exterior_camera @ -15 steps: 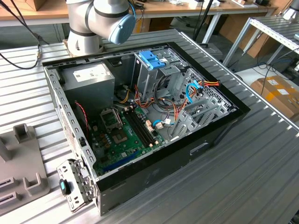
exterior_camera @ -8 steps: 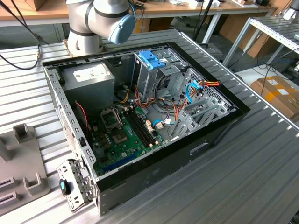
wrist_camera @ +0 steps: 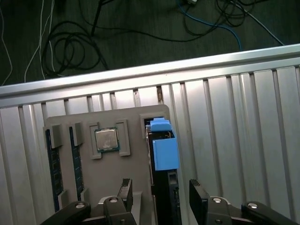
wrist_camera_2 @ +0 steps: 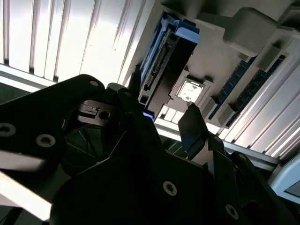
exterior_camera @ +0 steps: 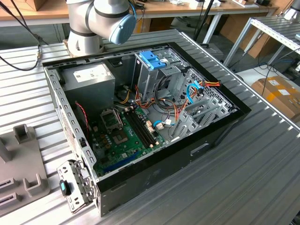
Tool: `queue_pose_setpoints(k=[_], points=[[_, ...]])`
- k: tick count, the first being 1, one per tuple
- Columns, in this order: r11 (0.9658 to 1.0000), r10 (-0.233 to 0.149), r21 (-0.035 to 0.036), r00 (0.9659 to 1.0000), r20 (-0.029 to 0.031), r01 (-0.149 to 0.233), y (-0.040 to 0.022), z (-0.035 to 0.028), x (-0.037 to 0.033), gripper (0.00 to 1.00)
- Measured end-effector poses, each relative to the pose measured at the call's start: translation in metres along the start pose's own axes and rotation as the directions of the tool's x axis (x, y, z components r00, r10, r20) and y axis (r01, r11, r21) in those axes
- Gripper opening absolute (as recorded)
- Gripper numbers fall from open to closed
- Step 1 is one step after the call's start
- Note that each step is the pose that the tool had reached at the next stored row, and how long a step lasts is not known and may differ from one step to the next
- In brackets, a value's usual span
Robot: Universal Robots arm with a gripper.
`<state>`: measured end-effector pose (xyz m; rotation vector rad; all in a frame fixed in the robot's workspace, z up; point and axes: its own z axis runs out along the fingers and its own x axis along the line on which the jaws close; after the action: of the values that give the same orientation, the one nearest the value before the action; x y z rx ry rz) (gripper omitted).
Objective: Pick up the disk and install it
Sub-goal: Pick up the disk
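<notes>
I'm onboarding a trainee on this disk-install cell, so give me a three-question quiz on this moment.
1. True or false: the disk is outside the open computer case.
2. In the first wrist view, the gripper has its jaws: A) shut on the disk; B) open, one on each side of the disk; C) shut on a cable.
3. Fill in: the disk stands on edge in a slot of the grey ____, which also carries the processor chip.
Key: 1 true; 2 B; 3 holder.
</notes>
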<state>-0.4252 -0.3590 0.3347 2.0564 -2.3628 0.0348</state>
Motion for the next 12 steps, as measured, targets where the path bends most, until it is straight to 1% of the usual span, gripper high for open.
queue_pose_setpoints(k=[2, 5, 9, 12], points=[[0.9998, -0.021, 0.0005, 0.9998, 0.0003, 0.021, 0.0002, 0.0008, -0.0006, 0.6], [0.9993, -0.036, 0.0007, 0.9993, 0.0011, 0.036, 0.0007, 0.0012, -0.0019, 0.6], [0.9992, -0.039, 0.0008, 0.9992, 0.0018, 0.039, 0.0025, 0.003, -0.0035, 0.6], [0.9992, -0.041, 0.0008, 0.9992, 0.0018, 0.041, 0.0029, 0.0065, -0.0041, 0.6]])
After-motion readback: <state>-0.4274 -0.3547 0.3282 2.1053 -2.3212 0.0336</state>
